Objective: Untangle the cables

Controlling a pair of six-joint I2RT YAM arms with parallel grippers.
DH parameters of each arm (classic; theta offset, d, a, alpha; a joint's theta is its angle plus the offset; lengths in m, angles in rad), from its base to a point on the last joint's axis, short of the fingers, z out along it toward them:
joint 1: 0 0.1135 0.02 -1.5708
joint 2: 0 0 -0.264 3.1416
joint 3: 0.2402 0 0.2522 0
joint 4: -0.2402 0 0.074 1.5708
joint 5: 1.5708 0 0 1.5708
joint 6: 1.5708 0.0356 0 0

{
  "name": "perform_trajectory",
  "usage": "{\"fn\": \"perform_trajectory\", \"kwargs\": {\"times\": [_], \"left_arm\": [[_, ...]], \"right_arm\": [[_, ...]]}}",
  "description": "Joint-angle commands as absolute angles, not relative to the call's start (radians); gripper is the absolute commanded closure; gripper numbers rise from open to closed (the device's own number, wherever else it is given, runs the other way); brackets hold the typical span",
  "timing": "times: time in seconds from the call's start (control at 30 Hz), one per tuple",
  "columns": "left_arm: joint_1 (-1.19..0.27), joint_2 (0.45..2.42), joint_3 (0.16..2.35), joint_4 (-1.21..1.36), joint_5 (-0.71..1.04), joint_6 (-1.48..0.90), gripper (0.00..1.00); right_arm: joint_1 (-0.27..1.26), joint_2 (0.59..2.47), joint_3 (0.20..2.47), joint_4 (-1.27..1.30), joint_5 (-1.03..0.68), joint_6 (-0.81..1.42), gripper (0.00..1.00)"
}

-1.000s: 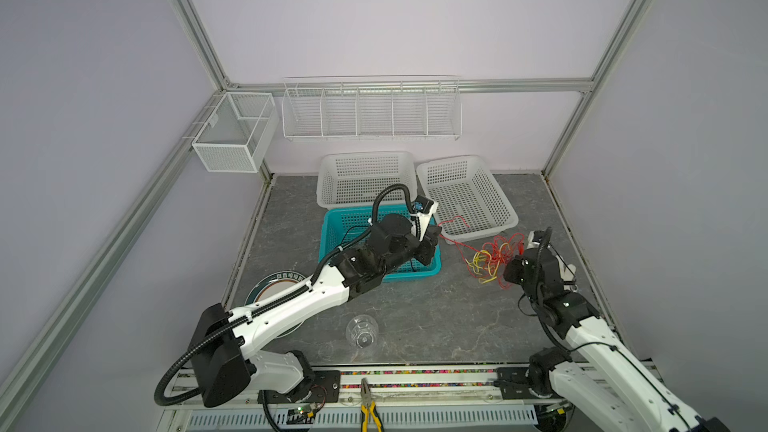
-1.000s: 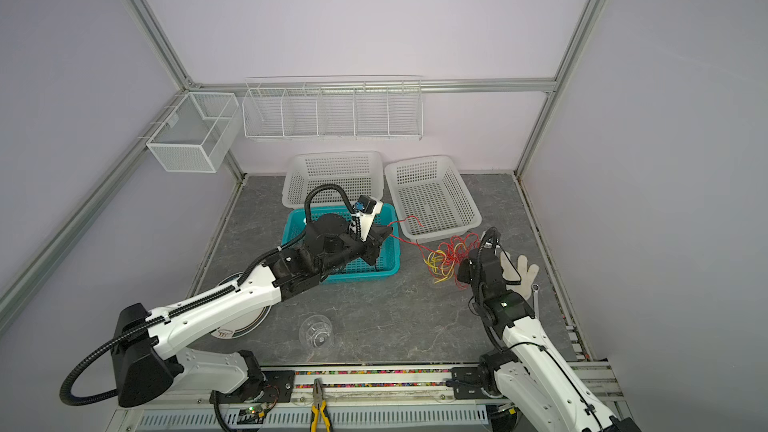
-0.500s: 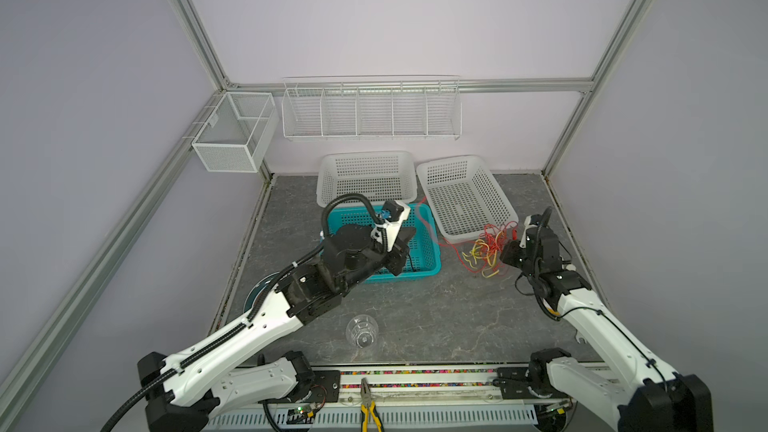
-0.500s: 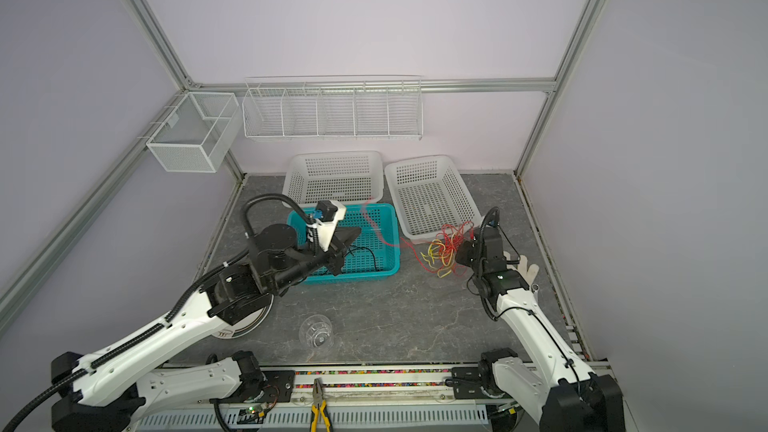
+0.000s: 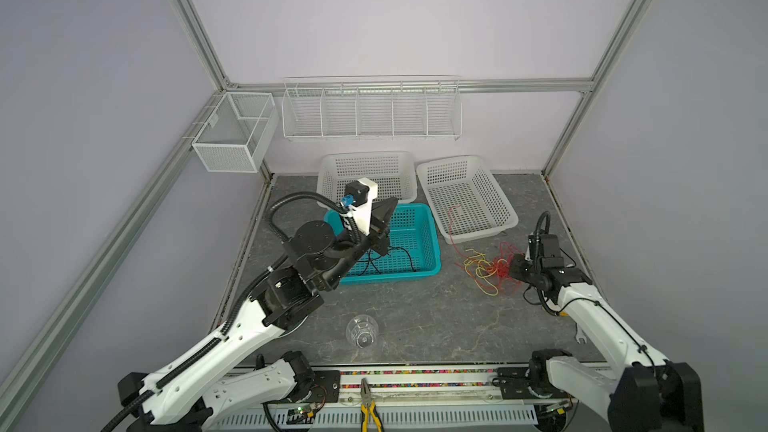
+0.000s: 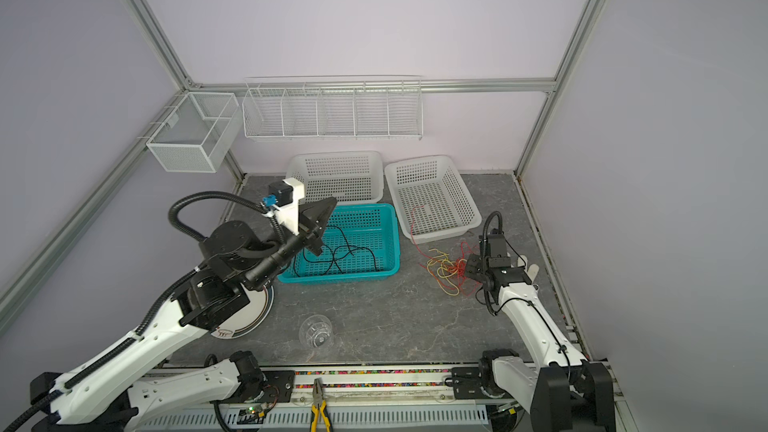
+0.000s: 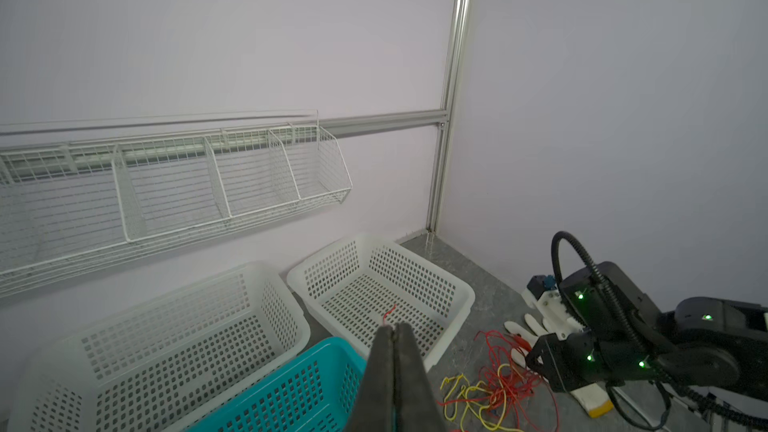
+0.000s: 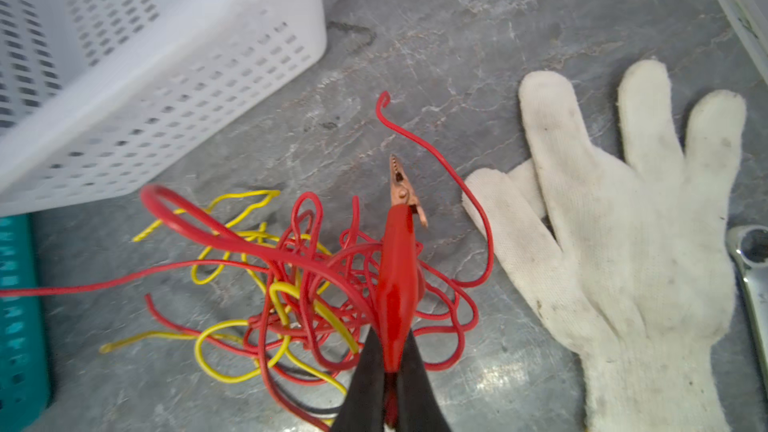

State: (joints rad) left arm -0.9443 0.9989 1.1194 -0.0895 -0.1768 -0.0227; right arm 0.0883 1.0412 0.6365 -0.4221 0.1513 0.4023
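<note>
So, the left fingers (image 7: pixel 405 367) were pressed together with nothing between them, raised above the teal basket (image 5: pixel 390 278), where a black cable (image 6: pixel 351 248) lay looped inside. Over on the right, the right fingers (image 8: pixel 361 392) were clamped on the red clip (image 8: pixel 399 268) of a red cable, low over the bench (image 5: pixel 415 317). Just beside a white glove (image 8: pixel 623 222), the red and yellow cables (image 5: pixel 492 270) sat knotted on the bench, with one red strand running up into the right-hand white basket (image 5: pixel 509 218).
</note>
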Motion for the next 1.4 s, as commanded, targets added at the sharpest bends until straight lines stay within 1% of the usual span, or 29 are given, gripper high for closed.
{"fn": "perform_trajectory", "kwargs": {"times": [0.0,0.03,0.07,0.23,0.33,0.43,0.5,0.6,0.7,0.93,1.3,1.37], "left_arm": [[-0.944,1.05,1.114,-0.072,-0.12,-0.056,1.0],[-0.944,1.077,1.117,-0.07,-0.101,-0.066,1.0],[-0.944,1.099,1.121,-0.067,-0.079,-0.074,0.97],[-0.945,1.252,1.142,-0.021,0.09,-0.136,0.73],[-0.949,1.339,1.166,-0.012,0.16,-0.165,0.61],[-0.968,1.396,1.18,-0.01,0.152,-0.156,0.46],[-0.981,1.417,1.178,0.002,0.139,-0.141,0.39],[-0.983,1.44,1.175,0.016,0.133,-0.132,0.34],[-0.983,1.445,1.175,0.026,0.134,-0.119,0.32],[-0.983,1.463,1.157,0.062,0.142,-0.125,0.24],[-0.993,1.504,1.154,0.074,0.123,-0.144,0.2],[-0.997,1.517,1.156,0.074,0.11,-0.146,0.18]], "right_arm": [[0.09,0.975,0.684,-0.416,0.08,0.37,0.91],[0.09,0.96,0.698,-0.433,0.075,0.369,0.91],[0.089,0.95,0.709,-0.448,0.068,0.368,0.91],[0.091,0.901,0.748,-0.502,-0.008,0.376,0.9],[0.094,0.879,0.758,-0.513,-0.061,0.379,0.88],[0.097,0.882,0.765,-0.524,-0.067,0.38,0.87],[0.098,0.889,0.767,-0.531,-0.065,0.386,0.87],[0.11,0.895,0.762,-0.531,-0.061,0.397,0.87],[0.12,0.894,0.75,-0.536,-0.035,0.406,0.87],[0.144,0.905,0.755,-0.548,-0.026,0.419,0.87],[0.199,0.899,0.774,-0.552,-0.012,0.437,0.86],[0.199,0.896,0.78,-0.561,-0.009,0.438,0.86]]}}
